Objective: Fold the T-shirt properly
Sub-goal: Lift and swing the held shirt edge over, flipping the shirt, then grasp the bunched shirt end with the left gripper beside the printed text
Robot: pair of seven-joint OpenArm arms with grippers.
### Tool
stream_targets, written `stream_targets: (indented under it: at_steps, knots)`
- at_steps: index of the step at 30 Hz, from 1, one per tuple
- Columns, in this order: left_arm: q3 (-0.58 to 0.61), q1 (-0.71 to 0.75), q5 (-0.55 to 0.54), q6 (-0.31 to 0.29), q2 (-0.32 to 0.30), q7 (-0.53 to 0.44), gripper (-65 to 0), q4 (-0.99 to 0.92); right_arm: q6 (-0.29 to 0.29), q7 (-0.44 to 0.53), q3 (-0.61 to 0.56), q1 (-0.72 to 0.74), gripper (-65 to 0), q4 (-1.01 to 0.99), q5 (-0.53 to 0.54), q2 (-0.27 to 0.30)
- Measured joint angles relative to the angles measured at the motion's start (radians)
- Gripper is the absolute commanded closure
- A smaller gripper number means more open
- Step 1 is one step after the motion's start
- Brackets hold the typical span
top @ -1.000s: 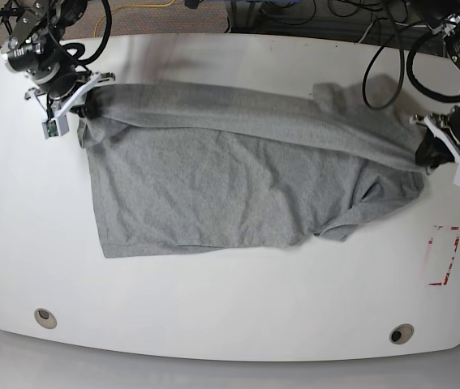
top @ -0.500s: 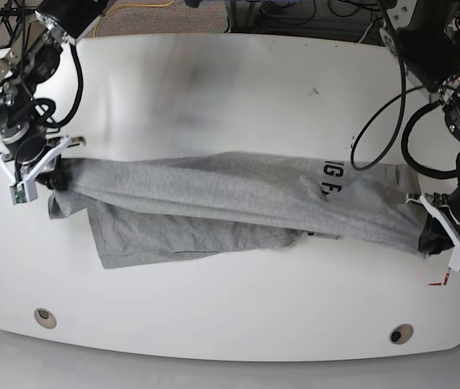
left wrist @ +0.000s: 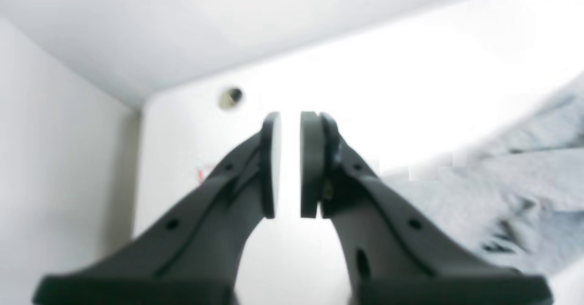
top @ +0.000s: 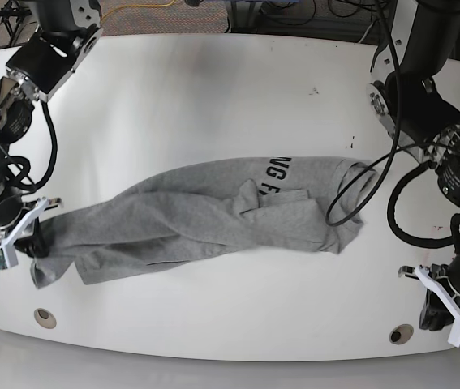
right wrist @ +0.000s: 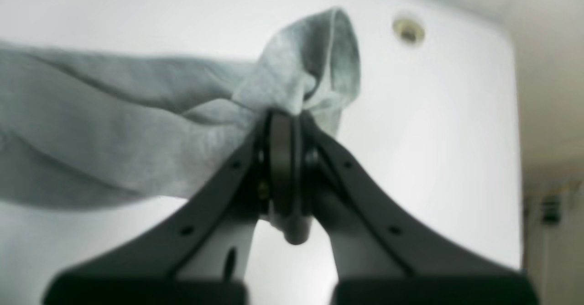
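Right gripper (right wrist: 283, 127): clamping a bunched corner of the T-shirt (top: 213, 211) near the table's (top: 213, 89) front left corner, apparently anchoring that end for the fold. Left gripper (left wrist: 290, 163): hovering empty by the front right corner, pads standing a narrow slit apart, gripping nothing. T-shirt lying rumpled across the table's middle, stretching from the right gripper toward the collar end, well apart from the left gripper, lettering showing.

Left tool (left wrist: 290, 163) nearly shut, right tool (right wrist: 283, 168) clamped.
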Motion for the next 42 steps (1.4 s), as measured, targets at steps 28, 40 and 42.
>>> stream_targets:
  at_steps: [28, 40, 42]
  knots:
    - [-0.008, 0.288, 0.035, 0.000, 0.147, -0.001, -44.0, -0.172, 0.000, 0.002, -0.064, -0.007, -2.1, -0.022, -0.002, 0.024]
    - [-0.043, 0.323, 0.039, 0.133, 0.285, -0.155, -44.3, -0.440, 0.001, 0.003, -0.065, -0.035, -2.1, -0.023, -0.001, 0.006]
    - [-0.041, 0.326, 0.034, 0.151, 0.295, -0.185, -44.3, -0.499, 0.001, 0.002, -0.065, -0.039, -2.1, -0.023, -0.001, 0.008]
